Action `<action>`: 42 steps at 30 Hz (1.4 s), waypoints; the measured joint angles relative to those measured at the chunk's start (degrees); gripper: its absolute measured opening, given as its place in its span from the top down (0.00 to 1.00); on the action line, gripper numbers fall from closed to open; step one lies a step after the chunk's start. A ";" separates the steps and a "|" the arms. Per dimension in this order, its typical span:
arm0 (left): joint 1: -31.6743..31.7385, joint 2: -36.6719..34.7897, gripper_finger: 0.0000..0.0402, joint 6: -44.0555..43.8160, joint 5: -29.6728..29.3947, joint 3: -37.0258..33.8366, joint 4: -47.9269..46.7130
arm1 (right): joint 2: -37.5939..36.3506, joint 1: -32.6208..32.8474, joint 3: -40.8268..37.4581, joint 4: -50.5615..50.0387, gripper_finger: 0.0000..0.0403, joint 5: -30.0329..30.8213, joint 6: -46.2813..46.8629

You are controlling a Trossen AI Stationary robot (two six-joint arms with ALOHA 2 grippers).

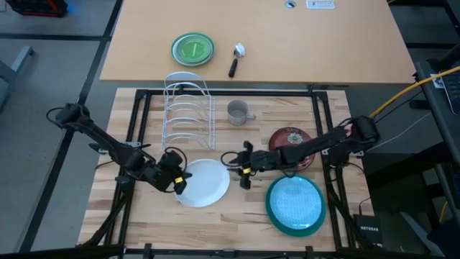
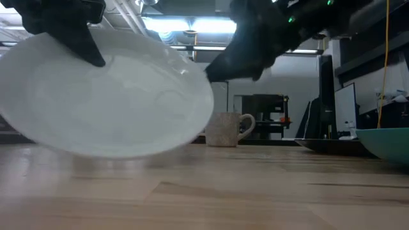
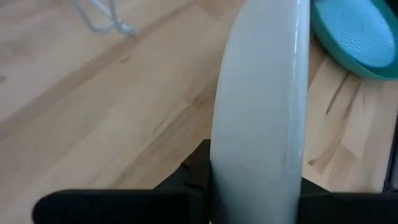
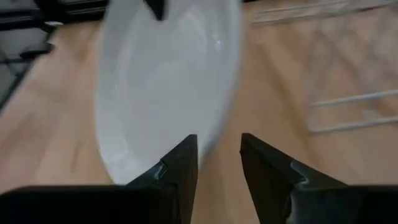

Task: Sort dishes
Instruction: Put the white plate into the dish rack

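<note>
We are holding the white plate (image 1: 205, 183) by its rim in the left tool (image 1: 178, 181), apparently lifted off the bench (image 1: 237, 216); the right tool (image 1: 241, 170), narrowly open, is moving just beside the plate's opposite edge, the nearer helper.

Non-task items I can see: 1 small bright green plate (image 1: 192, 49) on the far worktop (image 1: 345, 50). 1 black-handled tool (image 1: 236, 60) just beside that plate, type unclear.
</note>
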 joint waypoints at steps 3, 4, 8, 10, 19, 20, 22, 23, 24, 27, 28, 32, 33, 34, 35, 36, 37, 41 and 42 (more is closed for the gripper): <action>-0.24 -1.62 0.88 3.95 -1.32 0.33 0.78 | -4.34 -0.02 -0.06 -5.41 0.69 3.65 -1.96; -0.23 -2.13 0.88 6.09 -1.67 0.72 1.16 | -5.84 -0.02 -0.06 -6.08 0.69 4.49 -2.61; -0.23 -3.90 0.88 14.14 -3.80 4.26 1.65 | -11.88 0.00 -0.06 -7.42 0.69 6.34 -5.86; -0.18 -4.74 0.88 19.14 -5.50 6.71 1.62 | -14.72 0.02 -0.11 -7.67 0.69 7.50 -7.81; 0.29 -9.84 0.88 45.68 -17.43 18.00 1.45 | -28.21 0.04 -0.15 -7.91 0.69 8.32 -16.20; 0.40 -10.46 0.88 48.10 -19.43 18.92 1.40 | -29.59 0.04 -0.15 -8.02 0.69 8.05 -17.28; 0.95 -11.88 0.88 53.09 -23.10 20.37 1.46 | -32.08 0.04 -0.15 -7.84 0.69 7.80 -18.95; 1.36 -12.53 0.88 55.61 -24.90 20.91 1.33 | -33.26 0.04 -0.15 -8.07 0.69 7.58 -19.77; 1.96 -13.28 0.88 57.76 -26.44 21.28 1.35 | -34.17 0.07 -0.15 -8.22 0.69 7.60 -20.49; 4.19 -15.51 0.88 64.45 -29.71 21.59 1.60 | -36.48 0.07 -0.15 -8.47 0.69 7.60 -22.56; 5.12 -16.13 0.88 66.65 -30.40 21.59 1.60 | -36.96 0.07 -0.15 -8.22 0.69 7.60 -23.37; 9.98 -18.48 0.88 73.93 -31.07 21.59 1.62 | -37.57 0.04 -0.15 -8.24 0.69 7.60 -26.13; 11.44 -18.96 0.88 75.68 -31.10 21.59 1.66 | -37.59 0.04 -0.15 -8.55 0.69 7.60 -26.61; 12.80 -19.32 0.88 77.34 -31.10 21.59 1.75 | -37.59 0.04 -0.15 -8.52 0.69 7.60 -26.83; 14.18 -19.63 0.88 79.16 -31.11 21.59 1.80 | -37.61 0.04 -0.15 -8.48 0.69 7.60 -27.09; 15.55 -19.83 0.88 81.26 -31.08 21.59 1.80 | -37.65 0.04 -0.15 -8.43 0.69 7.60 -27.53; 16.91 -19.94 0.88 83.44 -31.09 21.59 1.86 | -37.66 0.04 -0.15 -8.30 0.69 7.60 -27.90; 21.73 -20.04 0.88 91.78 -29.93 21.59 1.57 | -37.66 0.04 -0.15 -8.28 0.69 7.60 -28.11; 22.88 -20.04 0.88 93.49 -28.84 21.57 1.60 | -37.66 0.04 -0.15 -8.27 0.69 7.60 -28.11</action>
